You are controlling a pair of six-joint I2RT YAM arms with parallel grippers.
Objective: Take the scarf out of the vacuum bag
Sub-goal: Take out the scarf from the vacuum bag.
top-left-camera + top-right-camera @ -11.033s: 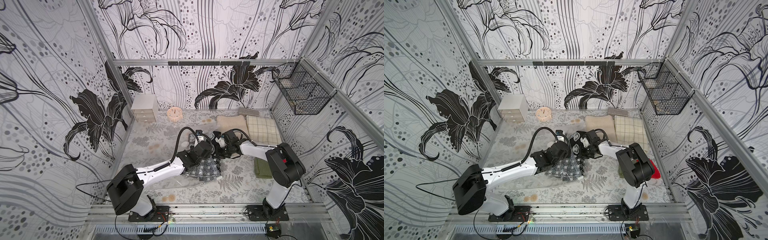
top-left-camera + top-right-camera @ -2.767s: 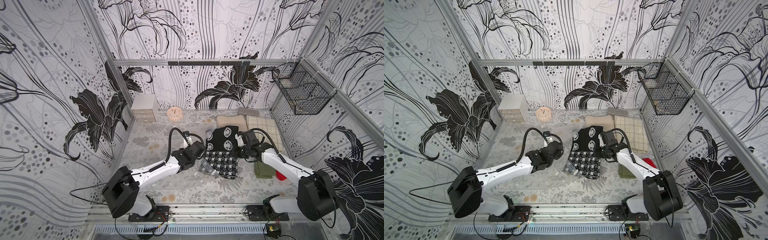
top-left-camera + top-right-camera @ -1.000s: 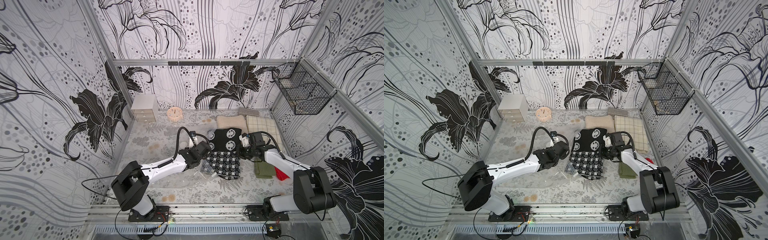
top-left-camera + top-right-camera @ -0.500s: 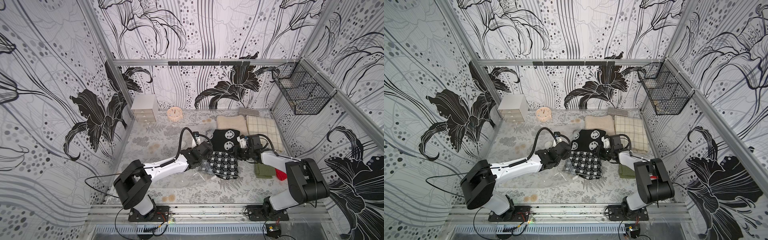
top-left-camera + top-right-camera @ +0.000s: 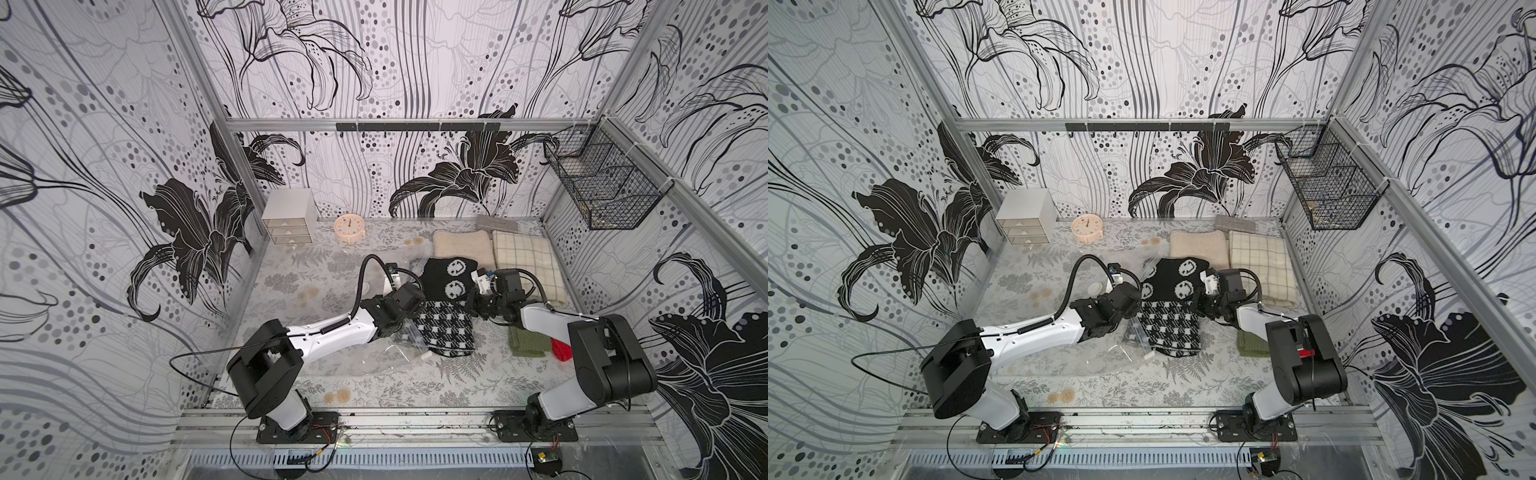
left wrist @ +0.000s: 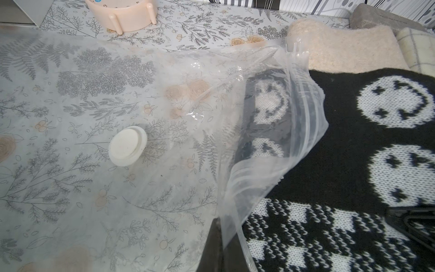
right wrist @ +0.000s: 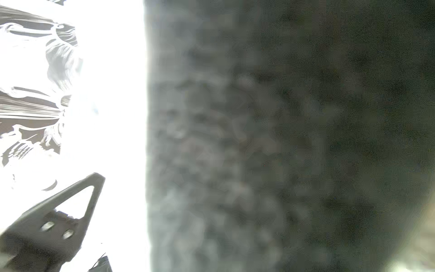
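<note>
The black-and-white knitted scarf point(image 5: 446, 309) point(image 5: 1167, 307), with smiley faces and checks, lies on the table. Most of it is outside the vacuum bag point(image 5: 374, 359) point(image 6: 164, 94). One edge with smileys still shows behind the bag's mouth flap point(image 6: 268, 117). The bag's white valve disc point(image 6: 128, 149) and small zip slider point(image 5: 424, 356) are visible. My left gripper point(image 6: 226, 247) point(image 5: 409, 320) is shut on the bag's mouth edge. My right gripper point(image 5: 471, 301) point(image 5: 1198, 301) presses at the scarf's right edge. In the right wrist view one finger point(image 7: 70, 207) shows and blurred dark fabric hides the rest.
At the back stand a small drawer unit point(image 5: 289, 216) and a cream clock point(image 5: 350, 228). A cream towel point(image 5: 461, 247) and a checked cloth point(image 5: 528, 266) lie just behind the scarf. A green cloth point(image 5: 525, 343) and a red item point(image 5: 561, 351) sit under the right arm. A wire basket point(image 5: 602, 187) hangs on the right wall.
My right gripper has moved right and is at the scarf's right edge at its middle. The scarf, more inside the bag earlier, now lies mostly outside it. The left gripper keeps its hold on the bag.
</note>
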